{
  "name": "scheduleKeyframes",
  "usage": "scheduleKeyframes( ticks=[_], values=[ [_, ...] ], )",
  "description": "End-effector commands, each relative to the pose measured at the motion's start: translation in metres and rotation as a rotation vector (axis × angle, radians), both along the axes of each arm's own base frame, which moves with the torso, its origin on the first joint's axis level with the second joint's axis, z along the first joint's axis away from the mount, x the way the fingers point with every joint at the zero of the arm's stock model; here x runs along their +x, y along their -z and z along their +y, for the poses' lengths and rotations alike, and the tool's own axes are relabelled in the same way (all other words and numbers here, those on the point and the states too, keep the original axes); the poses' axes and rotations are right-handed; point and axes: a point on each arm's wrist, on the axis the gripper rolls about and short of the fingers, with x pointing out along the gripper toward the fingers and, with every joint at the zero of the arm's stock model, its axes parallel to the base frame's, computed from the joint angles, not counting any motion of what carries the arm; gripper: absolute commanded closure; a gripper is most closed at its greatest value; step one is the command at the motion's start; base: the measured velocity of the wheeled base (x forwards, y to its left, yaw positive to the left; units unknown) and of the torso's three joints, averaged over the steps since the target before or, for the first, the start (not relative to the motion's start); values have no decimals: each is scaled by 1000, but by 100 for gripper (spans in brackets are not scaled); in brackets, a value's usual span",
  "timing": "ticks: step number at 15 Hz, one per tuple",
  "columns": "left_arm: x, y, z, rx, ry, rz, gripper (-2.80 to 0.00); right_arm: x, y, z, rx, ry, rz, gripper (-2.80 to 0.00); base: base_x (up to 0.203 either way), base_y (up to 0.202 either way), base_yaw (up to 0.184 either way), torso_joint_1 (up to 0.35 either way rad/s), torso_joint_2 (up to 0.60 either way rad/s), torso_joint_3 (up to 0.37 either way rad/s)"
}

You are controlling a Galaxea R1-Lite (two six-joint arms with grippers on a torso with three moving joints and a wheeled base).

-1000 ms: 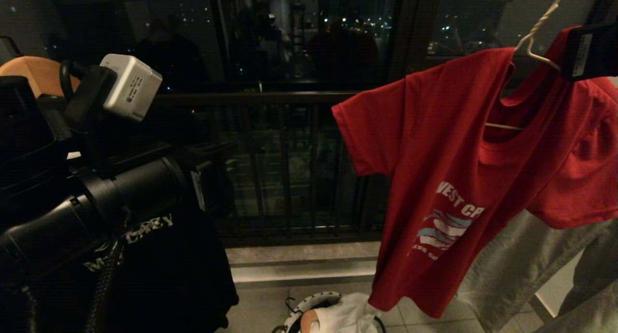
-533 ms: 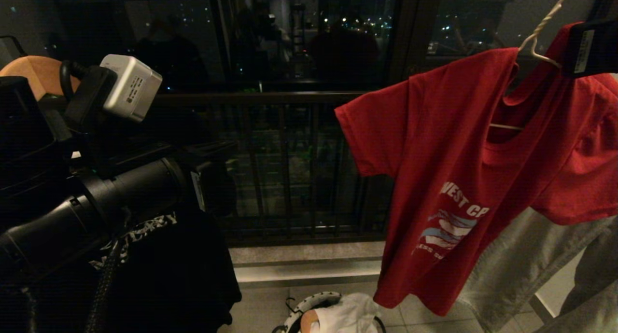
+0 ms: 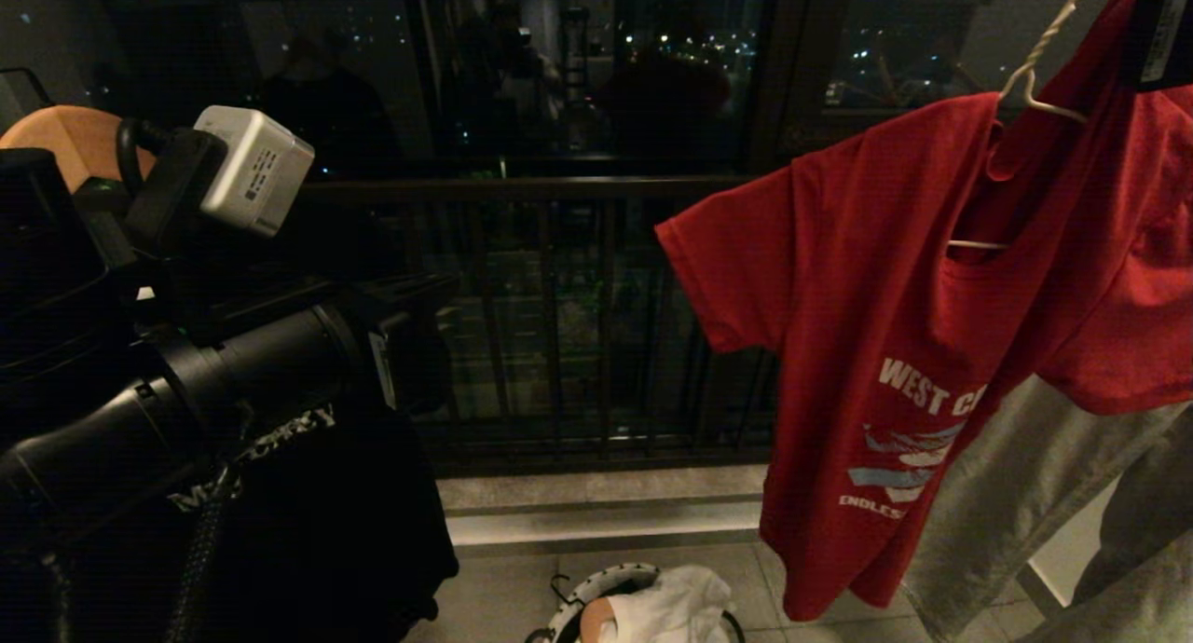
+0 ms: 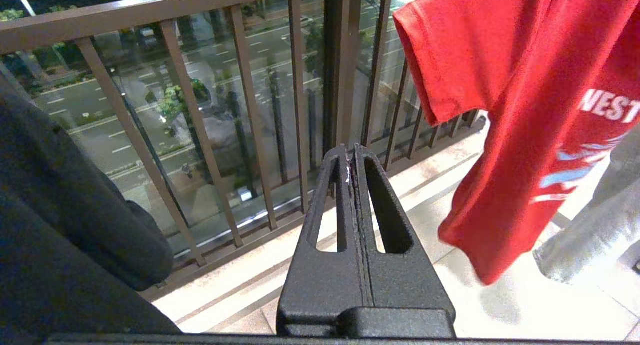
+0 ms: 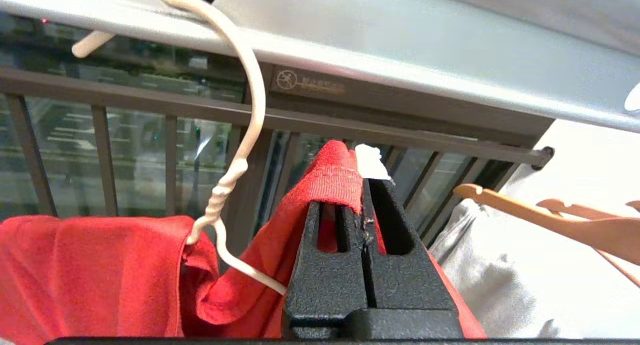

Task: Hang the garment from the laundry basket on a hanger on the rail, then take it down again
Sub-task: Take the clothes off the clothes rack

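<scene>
At the bottom centre of the head view, the laundry basket (image 3: 570, 608) stands on the tiled floor, only its black-and-white rim showing; a white cloth (image 3: 673, 608) is heaped inside it, with a tan rounded shape beside the cloth that cannot be identified.

The garment (image 3: 895, 345), a red T-shirt, fills the right half of the head view, draped on the hanger (image 3: 1030, 75), whose hook goes over the silver rail (image 5: 400, 50) at the top of the right wrist view. The right gripper (image 5: 361, 182) is pressed together on the red collar edge, a small white label poking out at its tips; in the head view it sits in the upper right corner. A wooden hanger (image 5: 560, 220) and grey cloth (image 3: 1016, 494) lie at the right.

The left gripper (image 4: 351, 157) is pressed together on nothing, facing the balcony railing (image 4: 200, 110), its arm at the left over a black T-shirt (image 3: 308, 522).

Compared with a second ago, the right gripper is higher in the frame, the shirt's right shoulder is lifted with it, and the hem has swung right.
</scene>
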Motion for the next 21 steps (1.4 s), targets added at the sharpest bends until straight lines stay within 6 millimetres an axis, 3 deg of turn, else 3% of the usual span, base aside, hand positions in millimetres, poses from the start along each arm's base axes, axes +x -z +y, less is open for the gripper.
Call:
scheduleKeyframes(
  ticks=[1,9,10,21],
  values=[
    [0,0,0,-1,-1,-3,0,3,5,1,-6,1,20,0,0,0,0,0,0,0],
    [0,-1,1,-3,-3,-4,0,4,17,8,-25,-27,62,0,0,0,0,0,0,0],
    [0,-1,0,-3,-2,-4,0,4,17,9,-26,-32,63,-280,0,0,0,0,0,0],
    [0,-1,0,-2,-1,-5,0,-8,33,8,-40,-44,105,-280,0,0,0,0,0,0]
  ],
)
